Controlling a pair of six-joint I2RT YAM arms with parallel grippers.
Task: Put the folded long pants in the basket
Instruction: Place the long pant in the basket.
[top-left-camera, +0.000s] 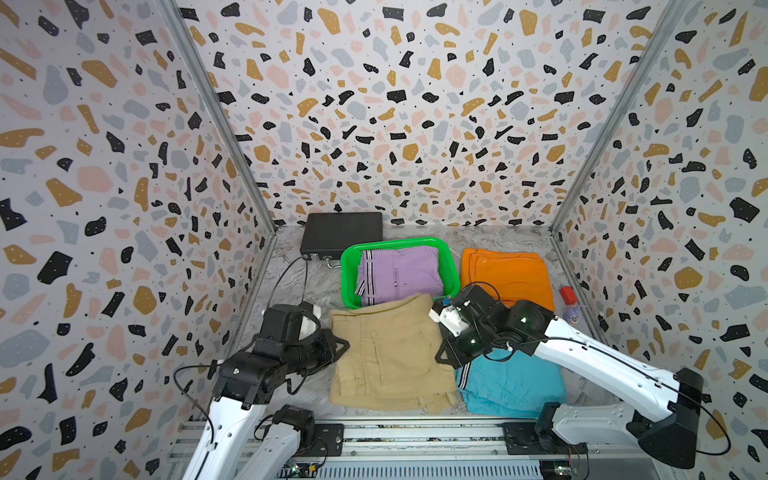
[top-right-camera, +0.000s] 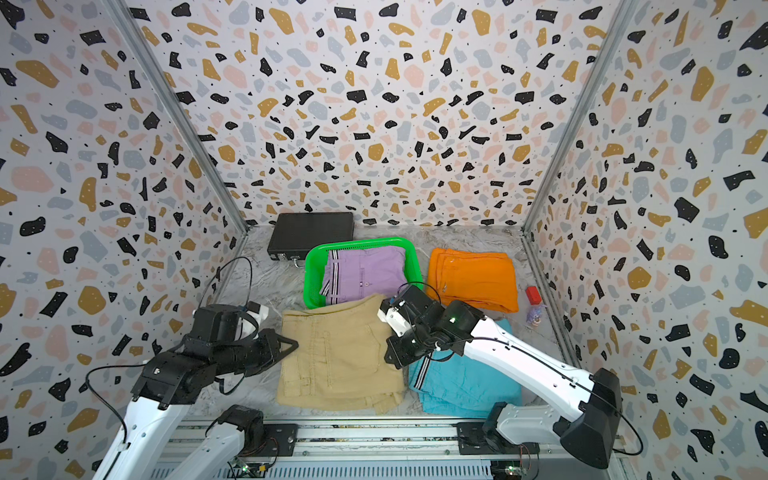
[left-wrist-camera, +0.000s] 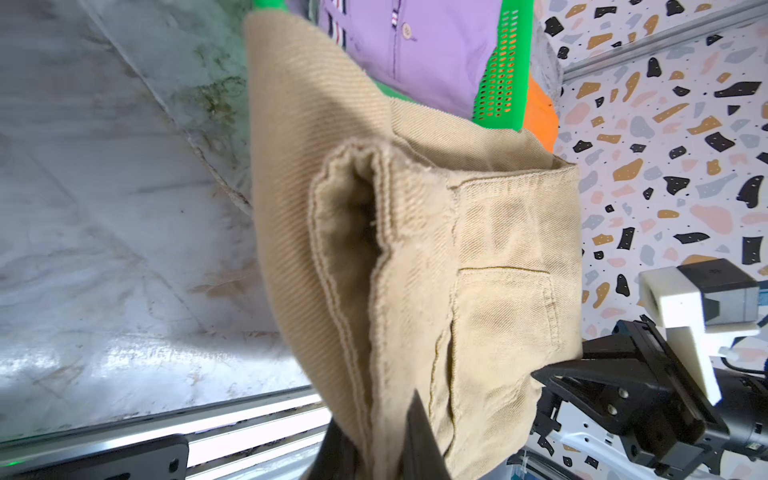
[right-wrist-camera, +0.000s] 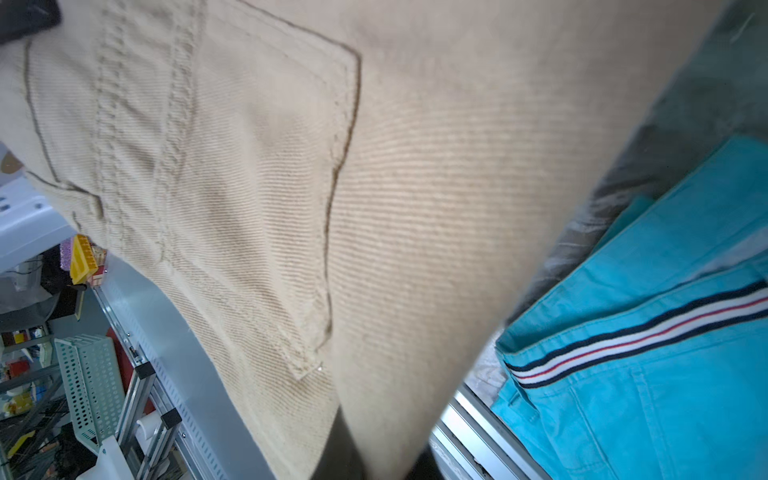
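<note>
Gripping the tan pants (top-left-camera: 390, 353) from both sides, the robot appears to be on item no. 2 of 4, at the lift-and-carry step.

**Claws.** The left claw (top-left-camera: 340, 345) is clamped on the 9 o'clock edge of the tan pants. The right claw (top-left-camera: 441, 353) is clamped on the 3 o'clock edge. In each wrist view, tan cloth runs down betw. the dark fingers.

**Position.** The tan pants lie at 6 o'clock of the basket (top-left-camera: 347, 274), and their far edge overlaps the near rim. They seem partly raised off the table (top-left-camera: 291, 286), though the top views don't show height well.

**Next move (judgement).** Both arms should travel together toward 12 o'clock, keeping the cloth taut enough to hold the fold. The near rim must be cleared, then the cloth lowered onto the lilac pants (top-left-camera: 401, 274) and both claws let go.

**Count.**
- Pants: 4 total.
  - 1 lilac, in the basket.
  - 1 tan, in the claws.
  - 1 turquoise pants (top-left-camera: 515, 386), on the table at approx. 4 o'clock of the tan.
  - 1 orange pants (top-left-camera: 509, 276), on the table at 3 o'clock of the basket.
- Baskets: 1.
- Black box (top-left-camera: 340, 235): 1, at 11 o'clock of the basket.
- Red block (top-left-camera: 566, 294): 1, near the wall beyond the orange pants.
- Arms: 2.
</note>
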